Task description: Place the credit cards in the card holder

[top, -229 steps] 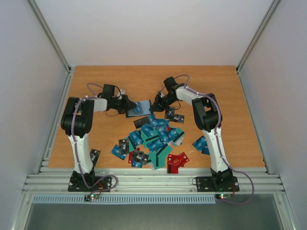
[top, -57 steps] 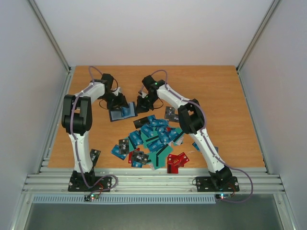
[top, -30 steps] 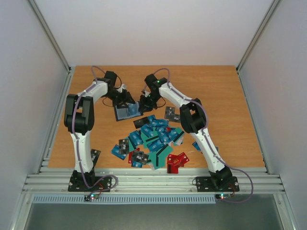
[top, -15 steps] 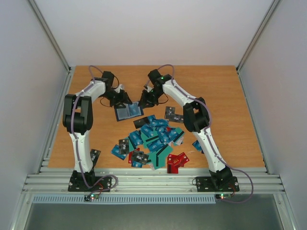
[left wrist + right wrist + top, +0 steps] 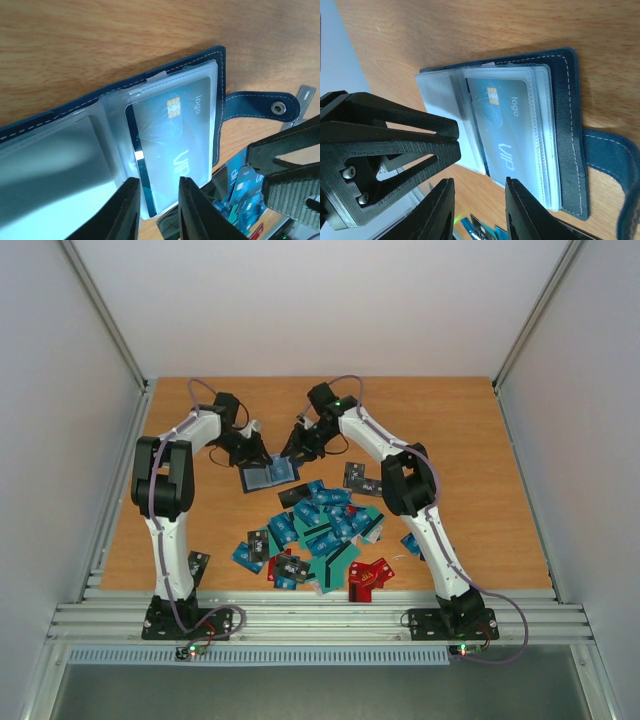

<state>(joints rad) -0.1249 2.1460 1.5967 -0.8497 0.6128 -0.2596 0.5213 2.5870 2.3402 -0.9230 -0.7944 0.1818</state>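
Down at the near edge, one stray card (image 5: 198,563) is lying right beside the left arm (image 5: 172,545). A couple of red cards (image 5: 368,577) are sitting close to the right arm (image 5: 437,540). Beyond them the credit cards (image 5: 322,525) are sprawling in a loose, overlapping heap of blue, teal and black in the middle of the table (image 5: 480,440).

Just past the heap, the card holder (image 5: 268,474) is lying open and flat on the wood. Its clear plastic sleeves (image 5: 75,150) are fanning out and its snap strap (image 5: 257,106) is trailing off to one side. One blue card (image 5: 172,145), gold chip and white lettering showing, is sitting inside a sleeve.

Both arms are arching over, their grippers meeting at the holder's far edge. The left gripper (image 5: 158,192) is hovering at the sleeve's edge with its fingers a narrow gap apart. Whether they are touching the plastic, I cannot tell. The right gripper (image 5: 479,187) is hanging just beside the holder, fingers likewise parted, nothing between them.
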